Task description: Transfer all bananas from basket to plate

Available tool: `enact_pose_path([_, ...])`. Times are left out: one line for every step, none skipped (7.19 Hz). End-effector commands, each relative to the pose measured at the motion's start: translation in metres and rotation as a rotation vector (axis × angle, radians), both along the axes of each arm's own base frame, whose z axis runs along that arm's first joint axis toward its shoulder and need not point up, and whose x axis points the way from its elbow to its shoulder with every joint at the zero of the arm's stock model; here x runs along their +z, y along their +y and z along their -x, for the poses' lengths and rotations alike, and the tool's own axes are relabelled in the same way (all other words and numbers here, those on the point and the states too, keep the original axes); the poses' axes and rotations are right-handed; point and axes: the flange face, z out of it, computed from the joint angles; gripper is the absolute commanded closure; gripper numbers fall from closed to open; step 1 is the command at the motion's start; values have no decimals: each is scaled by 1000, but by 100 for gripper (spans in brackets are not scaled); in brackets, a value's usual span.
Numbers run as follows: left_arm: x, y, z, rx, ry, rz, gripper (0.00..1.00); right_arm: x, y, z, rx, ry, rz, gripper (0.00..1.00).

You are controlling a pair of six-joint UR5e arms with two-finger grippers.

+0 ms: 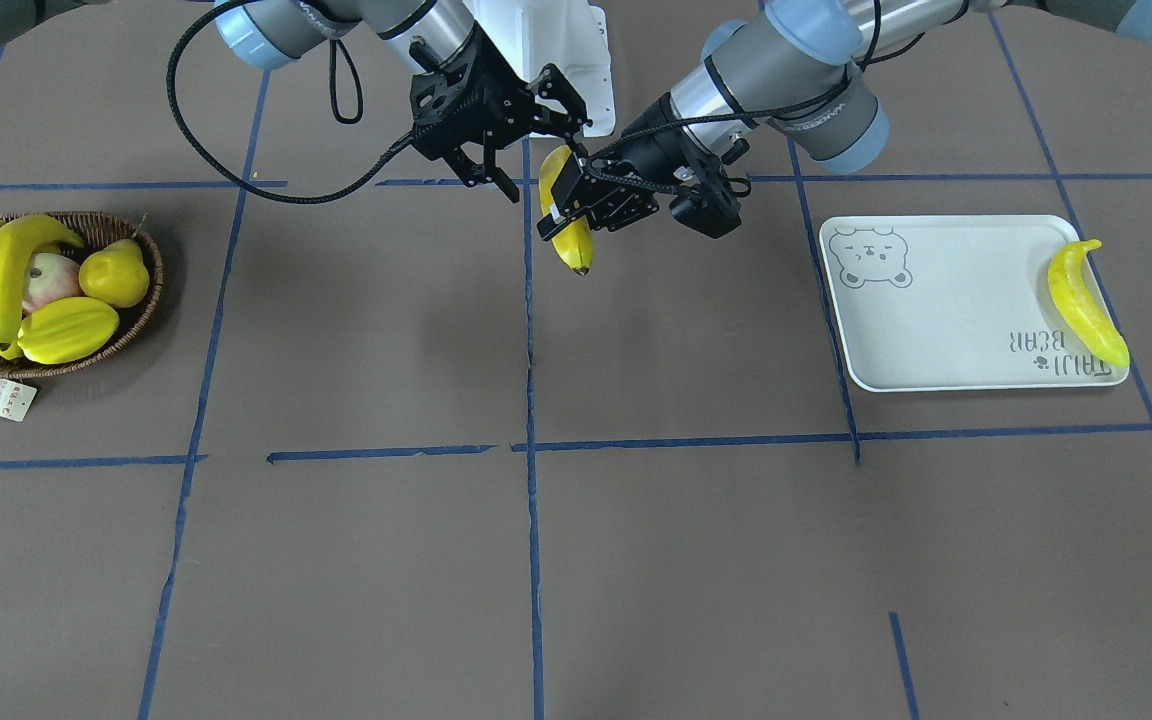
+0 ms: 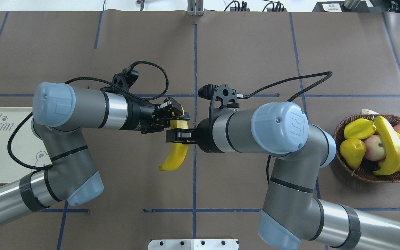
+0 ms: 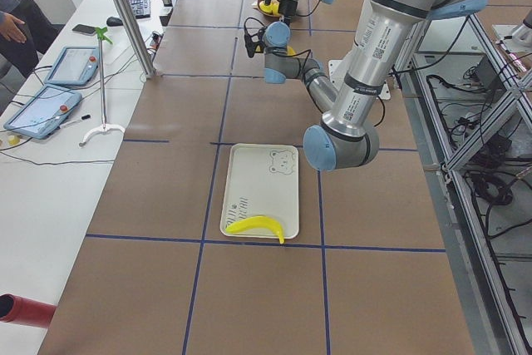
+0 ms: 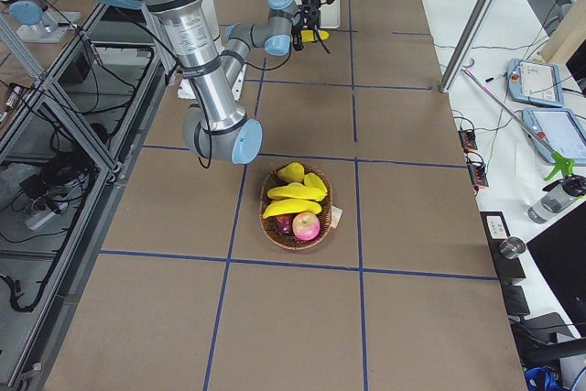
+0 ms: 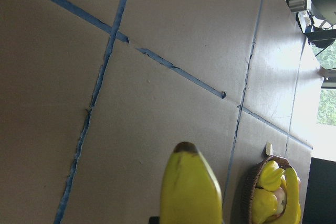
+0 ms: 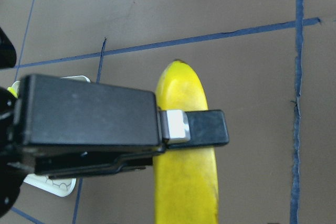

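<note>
A yellow banana (image 1: 571, 235) hangs over the table's middle with my left gripper (image 1: 576, 200) shut on it. It also shows from above as the banana (image 2: 175, 156), and in the left wrist view as the banana (image 5: 190, 187). My right gripper (image 1: 541, 150) stands open right beside the stem end, not clamping it. In the right wrist view a black finger (image 6: 202, 128) crosses the banana (image 6: 186, 182). Two more bananas (image 1: 6, 270) lie in the wicker basket (image 1: 151, 290). Another banana (image 1: 1086, 305) rests on the plate (image 1: 936, 320).
The basket also holds a starfruit (image 1: 66, 330), a pear (image 1: 114, 275) and apples (image 1: 48, 280); a paper tag (image 1: 2, 398) lies beside it. The white robot base (image 1: 556, 50) stands behind the grippers. A person (image 3: 15, 6) stands by a side table with tablets (image 3: 37, 110).
</note>
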Motion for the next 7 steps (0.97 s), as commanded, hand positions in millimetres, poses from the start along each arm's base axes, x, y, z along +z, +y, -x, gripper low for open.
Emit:
enact_pose_path([19, -5, 6, -12, -27, 13, 100, 0, -3, -14, -12, -1, 6, 0])
enact_pose_path([40, -12, 16, -29, -63, 32, 100, 12, -15, -27, -44, 12, 29, 0])
enact_pose_path([60, -22, 30, -52, -126, 72, 100, 36, -39, -55, -60, 36, 69, 0])
enact_pose_path([72, -26, 45, -63, -223, 99, 100, 56, -59, -81, -68, 54, 98, 0])
enact_pose_path([84, -20, 62, -60, -374, 146, 100, 76, -69, -95, -63, 85, 88, 0])
enact_pose_path([85, -19, 85, -52, -538, 189, 100, 106, -75, -108, -56, 133, 69, 0])
enact_pose_path([92, -13, 103, -41, -695, 296, 100, 135, -83, -127, -74, 174, 53, 0])
